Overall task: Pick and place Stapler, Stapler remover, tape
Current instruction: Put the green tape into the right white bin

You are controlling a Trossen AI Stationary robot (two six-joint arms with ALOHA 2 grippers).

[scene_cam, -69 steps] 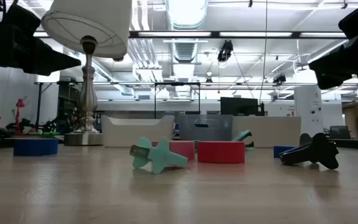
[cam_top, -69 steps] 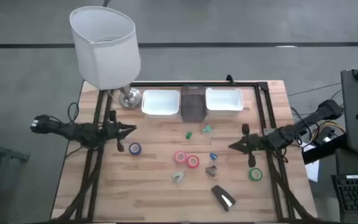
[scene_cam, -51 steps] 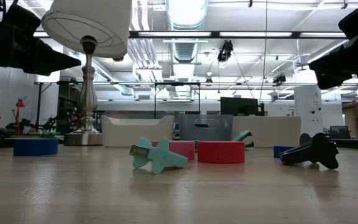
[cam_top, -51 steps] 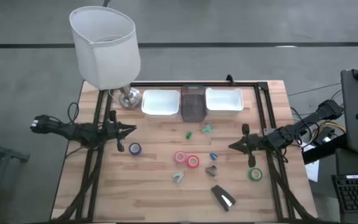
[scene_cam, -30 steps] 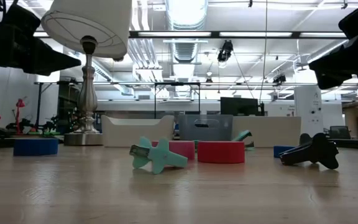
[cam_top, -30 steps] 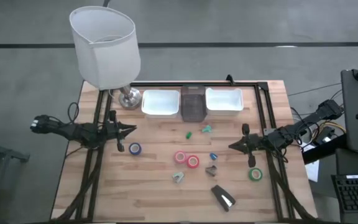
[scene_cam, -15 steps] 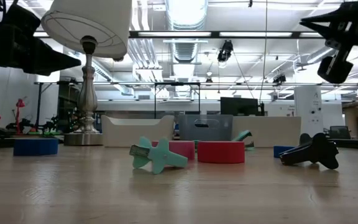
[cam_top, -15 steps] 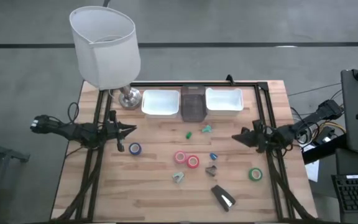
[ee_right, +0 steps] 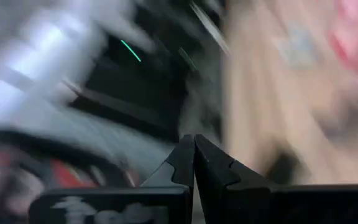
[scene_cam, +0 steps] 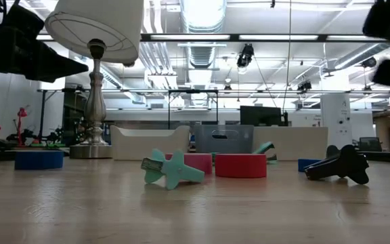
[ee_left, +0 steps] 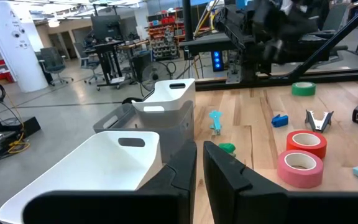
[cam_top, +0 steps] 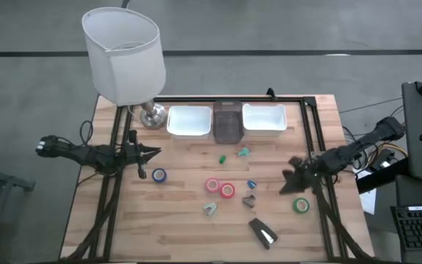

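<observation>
The black stapler (cam_top: 264, 232) with its pale strip lies near the table's near edge. One blue tape roll (cam_top: 159, 174), a red and a pink one (cam_top: 220, 188) and a green one (cam_top: 301, 204) lie flat on the wood. A teal staple remover (cam_top: 211, 210) and a dark one (cam_top: 249, 199) lie between them. My left gripper (cam_top: 157, 153) hovers shut above the left side, near the blue tape roll. My right gripper (cam_top: 284, 188) is shut and blurred, in the air just beyond the green roll. In its wrist view the fingers (ee_right: 193, 142) meet.
Two white bins (cam_top: 190, 121) (cam_top: 264, 118) and a grey one (cam_top: 227, 123) stand along the far edge. A lamp (cam_top: 125, 55) stands at the far left corner. Small green, teal and blue clips (cam_top: 233, 155) lie mid-table. Bare wood lies at the near left.
My right gripper, still shut, rose and swung toward the far edge. It then turned and dropped back toward the near edge, close to the green tape roll. It is still moving fast, as the blur shows. Nothing on the table has moved.
</observation>
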